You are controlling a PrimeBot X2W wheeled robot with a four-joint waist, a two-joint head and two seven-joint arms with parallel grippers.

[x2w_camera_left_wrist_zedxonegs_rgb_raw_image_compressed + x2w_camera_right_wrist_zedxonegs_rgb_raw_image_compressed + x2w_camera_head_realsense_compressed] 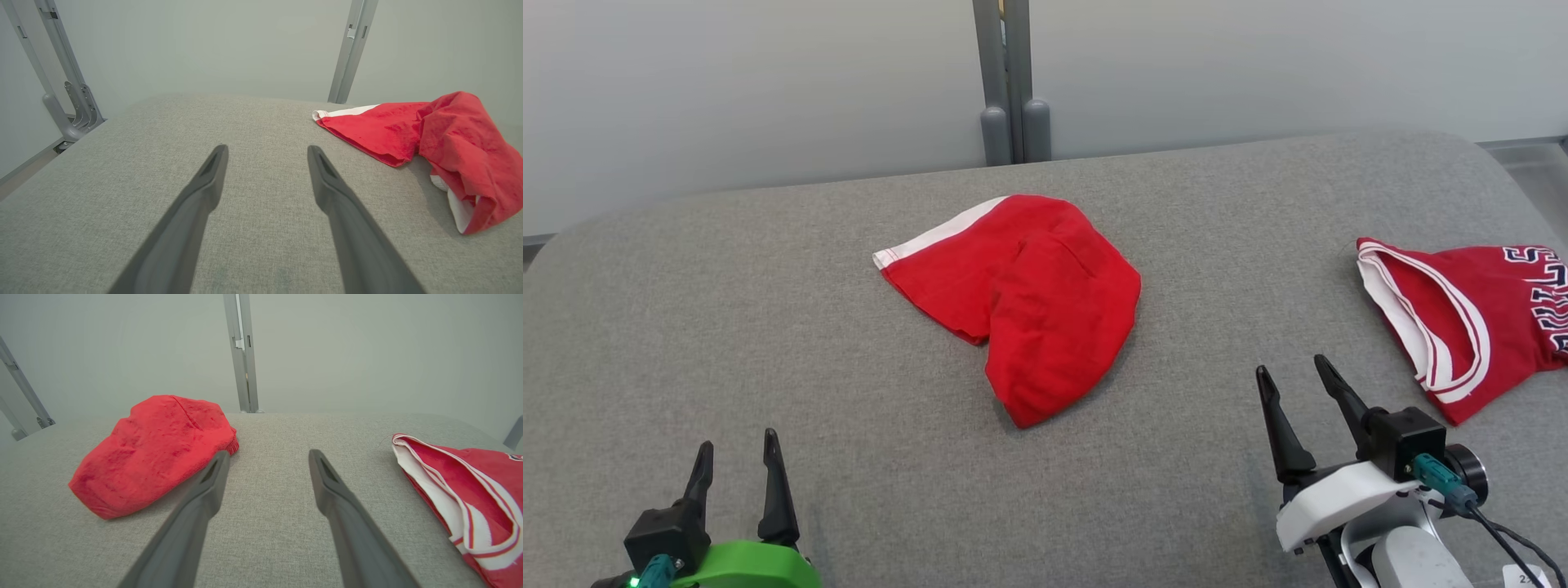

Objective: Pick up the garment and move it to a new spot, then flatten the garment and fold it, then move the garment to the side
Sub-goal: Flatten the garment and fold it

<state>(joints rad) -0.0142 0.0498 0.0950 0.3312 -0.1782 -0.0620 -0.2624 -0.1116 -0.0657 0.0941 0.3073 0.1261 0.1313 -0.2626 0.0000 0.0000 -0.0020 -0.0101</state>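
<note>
Currently the red garment point(1029, 302) lies in a loose, crumpled heap on the grey padded surface point(768, 343), directly in front of the grey post point(1011, 82) that rises against the pale wall point(727, 82) at the surface's far edge. The garment is doubled over itself. A white band point(939, 233) runs along its edge on the side nearest the post, and the bulkier red fold points away from the post, toward the robot. Left gripper point(737, 441) sits well on the near side of the post and off to the robot's left. Its two dark fingers are spread apart with bare grey fabric between them, nothing grasped, apart from the garment. Right gripper point(1292, 366) is also on the near side of the post, off to the robot's right, with fingers likewise spread and empty. In the right wrist view one finger overlaps the garment's edge, but the head view shows clear surface between them — no contact. A second item, a red jersey point(1462, 327) with white trim and dark lettering, lies farther to the right of the post than the right gripper, at the surface's edge — flat, partly cut off by the frame.
</note>
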